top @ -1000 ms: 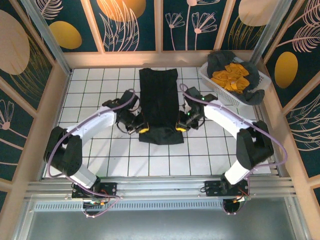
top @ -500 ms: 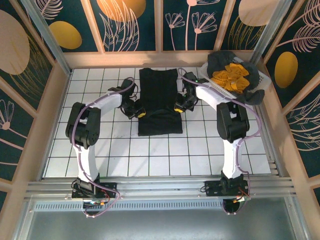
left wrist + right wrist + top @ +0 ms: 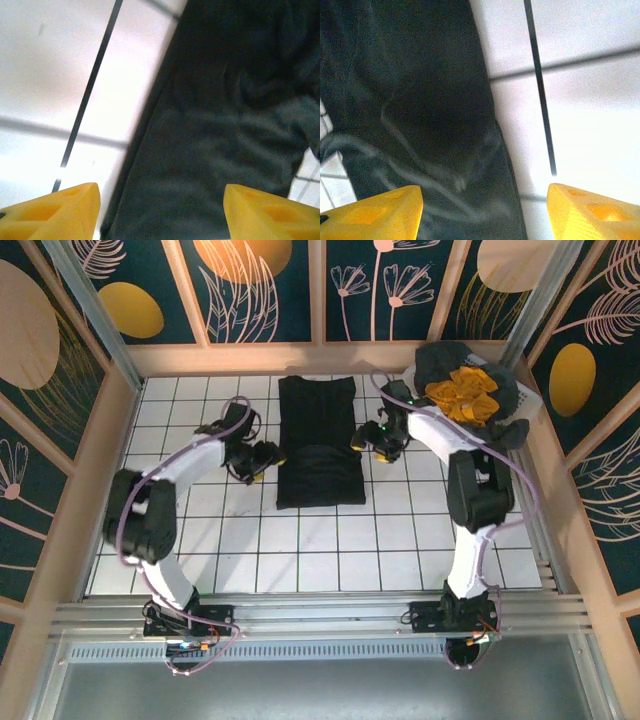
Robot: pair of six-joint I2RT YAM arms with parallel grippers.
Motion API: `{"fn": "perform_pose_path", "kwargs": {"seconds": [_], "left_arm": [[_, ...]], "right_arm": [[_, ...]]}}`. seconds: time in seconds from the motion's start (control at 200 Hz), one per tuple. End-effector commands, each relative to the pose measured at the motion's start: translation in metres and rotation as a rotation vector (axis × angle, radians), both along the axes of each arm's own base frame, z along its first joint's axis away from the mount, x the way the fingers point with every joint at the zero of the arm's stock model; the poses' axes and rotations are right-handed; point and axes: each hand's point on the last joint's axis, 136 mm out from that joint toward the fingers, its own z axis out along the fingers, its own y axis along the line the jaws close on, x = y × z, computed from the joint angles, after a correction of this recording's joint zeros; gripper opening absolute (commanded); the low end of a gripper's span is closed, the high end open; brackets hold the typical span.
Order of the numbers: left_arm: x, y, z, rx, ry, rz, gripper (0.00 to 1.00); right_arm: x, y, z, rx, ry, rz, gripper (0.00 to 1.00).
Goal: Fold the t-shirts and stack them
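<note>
Two pincers have moved since a second ago. Then they sat at the near hem of the black t-shirt (image 3: 317, 445); now the left pincer (image 3: 262, 455) stands just off its left edge and the right pincer (image 3: 368, 438) just off its right edge. Both are spread wide and hold nothing. The wrist views show the blocky yellow plastic fingertips (image 3: 60, 210) far apart, with only cloth and tile between them.

The shirt has gone from a long strip to a shorter, doubled rectangle. It lies flat in the middle of the tabletop (image 3: 300, 540), soft, matte and faintly creased. The tabletop is glossy white tile with thin dark grid lines.

At the far right, a white plastic lattice basket (image 3: 533, 398) holds a crumpled mustard-yellow t-shirt (image 3: 462, 395) on a dark grey one (image 3: 440, 362).
</note>
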Motion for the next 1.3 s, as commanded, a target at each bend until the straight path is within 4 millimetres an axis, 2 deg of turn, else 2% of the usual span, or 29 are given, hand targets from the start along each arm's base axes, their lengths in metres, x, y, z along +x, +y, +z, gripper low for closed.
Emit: {"fn": "perform_pose_path", "kwargs": {"seconds": [0.0,0.04,0.135,0.27,0.44,0.48,0.505,0.591,0.636,0.696,0.786,0.836,0.866,0.886,0.901,0.976,1.056,1.066,1.111,1.206,1.246,1.291], "left_arm": [[-0.037,-0.008,-0.006,-0.118,0.07,0.058,0.66],[-0.047,-0.014,-0.01,-0.163,0.09,0.073,0.66],[-0.055,-0.032,-0.016,-0.233,0.115,0.087,0.65],[-0.058,-0.043,-0.034,-0.221,0.163,0.085,0.62],[-0.058,-0.039,-0.051,-0.184,0.183,0.085,0.57],[-0.057,-0.041,-0.05,-0.192,0.175,0.084,0.54],[-0.059,-0.039,-0.06,-0.176,0.201,0.088,0.53],[-0.057,-0.037,-0.065,-0.154,0.201,0.089,0.45],[-0.056,-0.037,-0.067,-0.153,0.201,0.091,0.4],[-0.054,-0.037,-0.068,-0.145,0.197,0.094,0.29],[-0.046,-0.034,-0.067,-0.125,0.176,0.101,0.1],[-0.039,-0.033,-0.063,-0.121,0.157,0.108,0.0],[-0.035,-0.031,-0.06,-0.115,0.149,0.114,0.0],[-0.036,-0.029,-0.061,-0.105,0.149,0.118,0.0],[-0.025,-0.031,-0.05,-0.112,0.117,0.118,0.0],[-0.004,-0.026,-0.024,-0.113,0.054,0.137,0.0],[0.022,-0.02,0.014,-0.133,-0.025,0.169,0.0],[0.026,-0.019,0.027,-0.144,-0.055,0.172,0.0],[0.042,-0.015,0.059,-0.162,-0.125,0.185,0.0],[0.063,-0.014,0.11,-0.195,-0.226,0.183,0.0],[0.065,-0.016,0.119,-0.208,-0.234,0.172,0.0],[0.059,-0.021,0.117,-0.227,-0.205,0.156,0.0]], "right_arm": [[-0.042,-0.006,0.003,0.019,0.016,-0.009,0.67],[-0.057,-0.003,0.0,0.048,0.032,-0.013,0.67],[-0.087,0.009,-0.01,0.086,0.086,-0.009,0.67],[-0.108,0.022,-0.03,0.11,0.162,-0.011,0.68],[-0.108,0.028,-0.048,0.136,0.205,-0.04,0.66],[-0.105,0.029,-0.051,0.139,0.208,-0.045,0.65],[-0.105,0.029,-0.053,0.135,0.218,-0.049,0.64],[-0.101,0.03,-0.059,0.13,0.23,-0.066,0.59],[-0.098,0.031,-0.061,0.134,0.223,-0.076,0.54],[-0.092,0.031,-0.064,0.135,0.222,-0.09,0.46],[-0.079,0.029,-0.062,0.123,0.191,-0.114,0.25],[-0.068,0.027,-0.055,0.113,0.158,-0.124,0.09],[-0.06,0.026,-0.049,0.106,0.134,-0.127,0.0],[-0.055,0.025,-0.044,0.099,0.116,-0.128,0.0],[-0.051,0.024,-0.04,0.096,0.105,-0.129,0.0],[-0.03,0.023,-0.017,0.1,0.054,-0.129,0.0],[-0.005,0.021,0.017,0.127,-0.011,-0.139,0.0],[-0.002,0.02,0.022,0.129,-0.019,-0.14,0.0],[0.012,0.017,0.041,0.138,-0.057,-0.15,0.0],[0.031,0.013,0.077,0.17,-0.116,-0.16,0.0],[0.034,0.014,0.086,0.185,-0.126,-0.156,0.0],[0.032,0.017,0.091,0.208,-0.119,-0.144,0.0]]}}
